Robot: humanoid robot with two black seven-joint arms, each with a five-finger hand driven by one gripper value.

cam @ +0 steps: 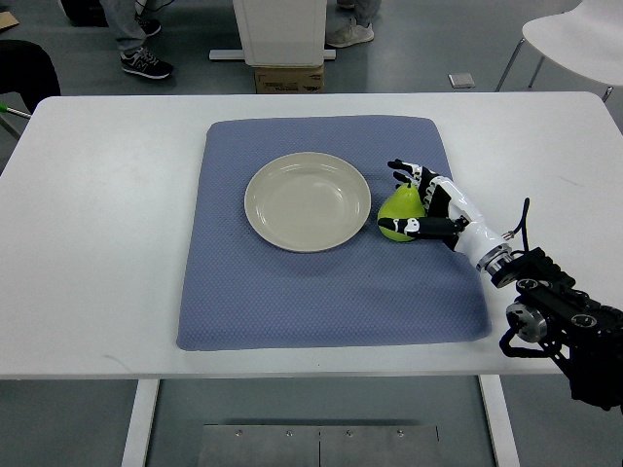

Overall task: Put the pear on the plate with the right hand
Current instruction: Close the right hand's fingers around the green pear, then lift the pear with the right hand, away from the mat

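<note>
Rested at three o'clock of the round cream ceramic plate (307,201), just beside its rim on the blue textured cloth mat (292,302): green pear (397,214). Cupped from the right by the right hand (428,202), fingers (404,171) curled partway around.

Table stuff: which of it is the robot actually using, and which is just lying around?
In use: pear, plate, right hand cupped around the pear.
Just there: blue mat, table, cardboard box, white chair, people's feet.
</note>
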